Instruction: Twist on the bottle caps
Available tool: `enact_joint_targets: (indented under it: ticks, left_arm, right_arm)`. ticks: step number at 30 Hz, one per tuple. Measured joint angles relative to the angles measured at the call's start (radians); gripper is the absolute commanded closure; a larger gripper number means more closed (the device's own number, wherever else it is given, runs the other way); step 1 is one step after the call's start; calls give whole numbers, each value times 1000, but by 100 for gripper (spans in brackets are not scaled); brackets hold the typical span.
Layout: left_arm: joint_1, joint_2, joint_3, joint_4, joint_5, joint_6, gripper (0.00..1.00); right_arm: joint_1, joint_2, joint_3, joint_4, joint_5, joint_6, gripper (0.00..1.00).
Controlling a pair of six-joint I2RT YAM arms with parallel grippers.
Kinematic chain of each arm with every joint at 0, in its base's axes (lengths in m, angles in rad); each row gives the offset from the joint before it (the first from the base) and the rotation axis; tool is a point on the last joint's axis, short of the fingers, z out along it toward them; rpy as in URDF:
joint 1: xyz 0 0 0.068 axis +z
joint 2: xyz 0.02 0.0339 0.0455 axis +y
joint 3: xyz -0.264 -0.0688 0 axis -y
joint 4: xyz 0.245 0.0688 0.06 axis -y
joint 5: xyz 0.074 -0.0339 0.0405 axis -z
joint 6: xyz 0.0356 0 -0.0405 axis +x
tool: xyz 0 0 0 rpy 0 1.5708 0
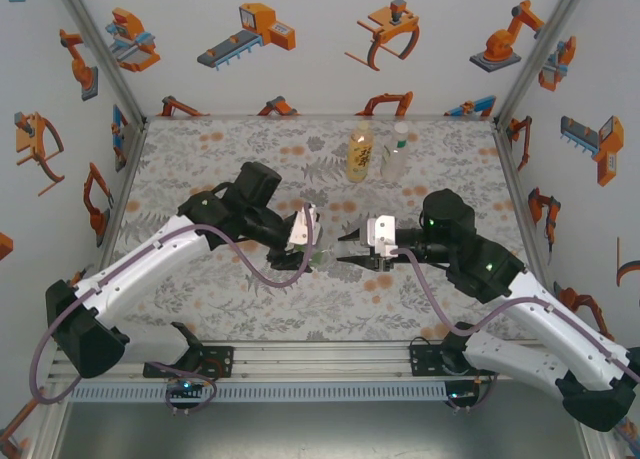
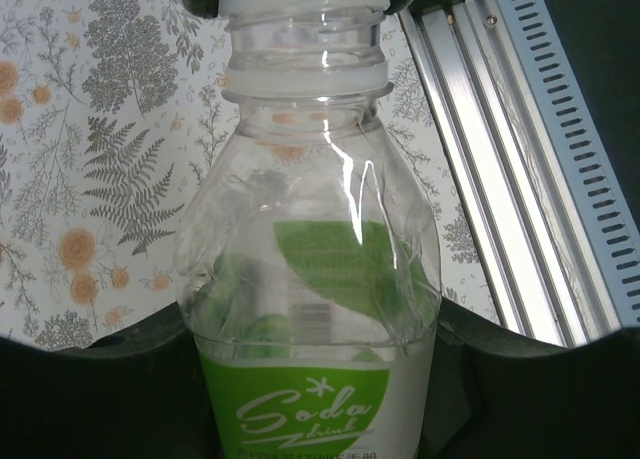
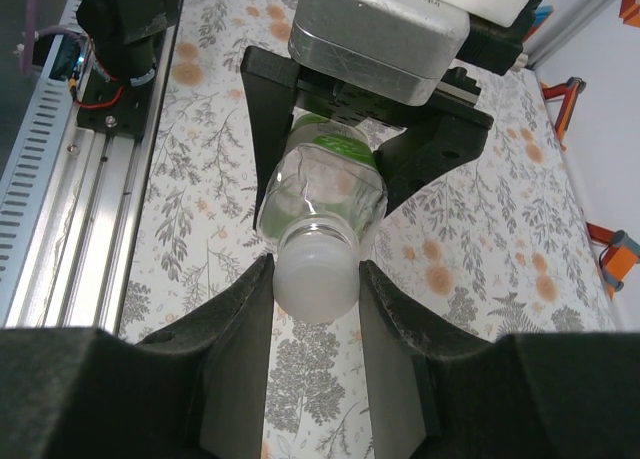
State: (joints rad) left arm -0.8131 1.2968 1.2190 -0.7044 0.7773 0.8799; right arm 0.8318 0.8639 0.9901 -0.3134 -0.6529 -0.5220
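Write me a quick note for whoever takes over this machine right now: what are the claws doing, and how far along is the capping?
Left gripper: shut on the green bottle, held on its side.
Right gripper: shut on the white cap sitting on that bottle's neck.
Yellow bottle and clear bottle stand at the far side of the table, both apparently capped.
Left to do: finish twisting this cap; tightness of any cap cannot be judged.

Worktop (image 1: 330, 309) covered in grey fern-and-orange-flower cloth. White walls (image 1: 320, 79) on three sides, printed with orange robot-arm drawings. Aluminium posts (image 1: 101, 49) at rear corners; slotted aluminium rail (image 1: 320, 359) along near edge.
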Motion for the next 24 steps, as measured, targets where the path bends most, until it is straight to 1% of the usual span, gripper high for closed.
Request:
enact_joint_targets:
  ticks: [10, 24]
  left_arm:
    - [0, -16, -11, 0, 5, -6, 100]
    - [3, -23, -13, -25, 3, -29, 100]
  right_arm:
    - [9, 9, 0, 10, -15, -26, 87]
    - [22, 39, 7, 20, -16, -10, 92]
